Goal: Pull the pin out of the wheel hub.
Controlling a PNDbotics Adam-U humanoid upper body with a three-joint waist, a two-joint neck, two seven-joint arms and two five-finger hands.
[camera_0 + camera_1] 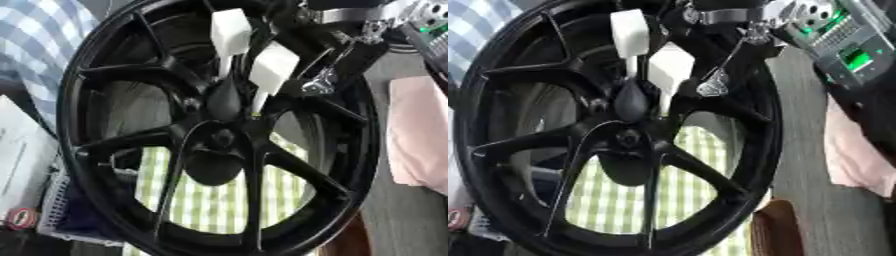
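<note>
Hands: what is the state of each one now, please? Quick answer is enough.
Left hand: not in view.
Right hand: at the white pins above the wheel hub; mostly open.

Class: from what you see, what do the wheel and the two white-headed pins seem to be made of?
Wheel: probably painted or coated metal; glossy black spokes catch highlights. Pins: matte white block heads, likely plastic or foam; the thin pale shafts' material cannot be told.

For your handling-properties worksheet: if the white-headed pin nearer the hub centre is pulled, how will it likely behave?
The pin looks rigid, a blocky head on a thin stem, so it probably slides out straight. It seems light beside the wheel hub. Its flat-sided head should resist rolling.
</note>
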